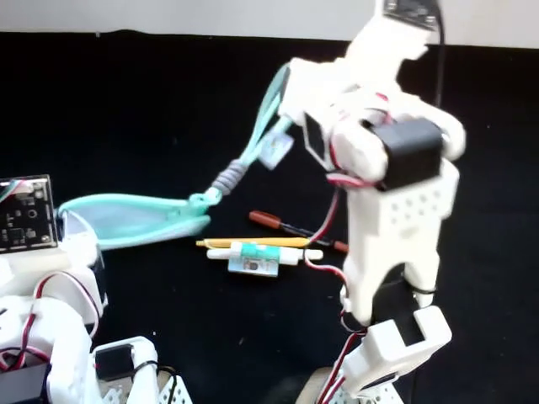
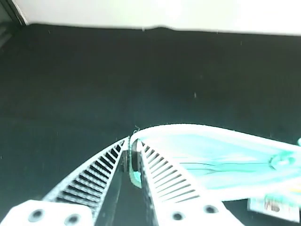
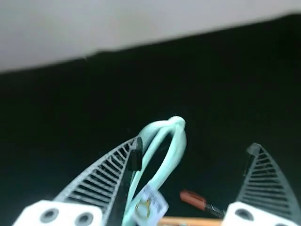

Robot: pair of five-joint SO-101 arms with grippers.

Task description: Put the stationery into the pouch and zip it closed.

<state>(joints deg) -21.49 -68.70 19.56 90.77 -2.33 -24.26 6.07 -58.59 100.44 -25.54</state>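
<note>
High view: pouch [image 1: 135, 217] is seen beside stationery [image 1: 253, 255] on worktop [image 1: 126, 109], strap [image 1: 253, 147] drawn upward. L wrist view: left gripper [image 2: 132, 141] jaws are clamped on pouch rim. R wrist view: right gripper [image 3: 195, 143] jaws are held apart, strap hooked on one.

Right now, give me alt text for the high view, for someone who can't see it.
A mint pouch is held at one end by the left gripper, its strap hooked on the open right gripper. A red pen, yellow pencil and white tube lie on the black table beside it.
</note>
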